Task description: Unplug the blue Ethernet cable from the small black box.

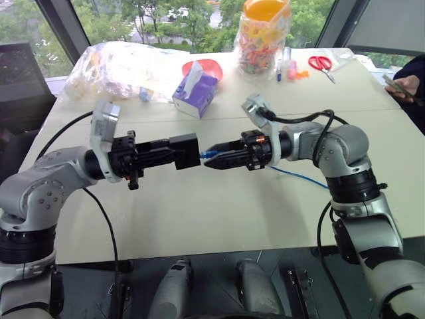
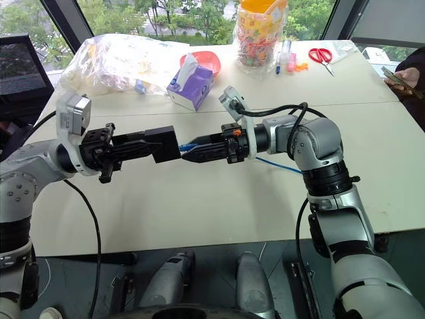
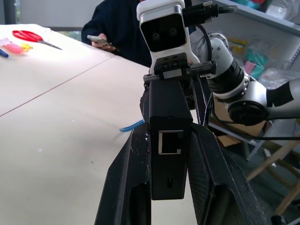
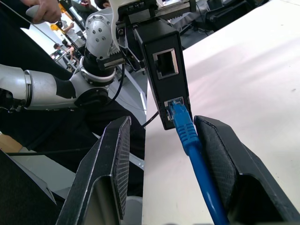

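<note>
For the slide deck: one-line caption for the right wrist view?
Blue Ethernet cable plugged into the small black box, between the open right gripper fingers.

Both arms level, grippers tip to tip

Left arm reaches in from the left, wrist level, left gripper [image 1: 178, 154] pointing right with its jaws clamped tight on the box [image 1: 185, 151]. Right arm bends in from the right, elbow high, right gripper [image 1: 211, 161] pointing left and a touch downward, jaws parted, with the cable [image 4: 190, 140] lying against one finger [image 4: 220, 154] and a clear gap to the other. The two grippers' tips almost meet, above the tabletop [image 1: 219, 219].
</note>
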### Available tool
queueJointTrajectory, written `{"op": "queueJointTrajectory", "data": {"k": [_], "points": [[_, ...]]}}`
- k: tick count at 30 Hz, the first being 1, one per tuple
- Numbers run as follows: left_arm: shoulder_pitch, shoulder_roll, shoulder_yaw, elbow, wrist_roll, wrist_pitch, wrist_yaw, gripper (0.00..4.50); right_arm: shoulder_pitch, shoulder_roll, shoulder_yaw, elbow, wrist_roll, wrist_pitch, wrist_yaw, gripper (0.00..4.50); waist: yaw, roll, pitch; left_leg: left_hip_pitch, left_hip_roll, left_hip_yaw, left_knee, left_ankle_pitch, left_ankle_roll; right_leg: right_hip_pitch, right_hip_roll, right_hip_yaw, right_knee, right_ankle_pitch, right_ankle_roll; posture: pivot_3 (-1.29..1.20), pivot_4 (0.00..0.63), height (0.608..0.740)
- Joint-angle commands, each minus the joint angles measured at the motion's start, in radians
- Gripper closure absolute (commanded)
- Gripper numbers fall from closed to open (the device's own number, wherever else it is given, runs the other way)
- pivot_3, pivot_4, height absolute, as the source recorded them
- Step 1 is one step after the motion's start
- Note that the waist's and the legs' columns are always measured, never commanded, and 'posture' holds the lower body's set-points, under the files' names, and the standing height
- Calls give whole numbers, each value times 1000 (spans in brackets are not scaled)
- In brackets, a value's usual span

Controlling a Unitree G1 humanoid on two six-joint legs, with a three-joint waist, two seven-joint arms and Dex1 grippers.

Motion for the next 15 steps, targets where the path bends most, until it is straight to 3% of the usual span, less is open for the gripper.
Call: {"op": "queueJointTrajectory", "data": {"k": [1,9,12,15], "points": [[-3,0,6,-29,4,-18,1,4021,-36,9,-16,-19,14,-6,4,2296,0,0,0,0,0,0,0,0,0,0,0,0,0,0,0,0,150,728],[-2,-2,4,-33,5,-20,7,4021,-39,13,-12,-21,12,-9,6,2296,0,0,0,0,0,0,0,0,0,0,0,0,0,0,0,0,150,728],[-8,-6,5,-31,3,-18,13,4021,-36,14,-1,-25,4,-16,8,3132,0,0,0,0,0,0,0,0,0,0,0,0,0,0,0,0,150,728],[-14,-10,9,-30,-2,-14,20,4021,-33,14,7,-33,-2,-20,12,3132,0,0,0,0,0,0,0,0,0,0,0,0,0,0,0,0,150,728]]}}
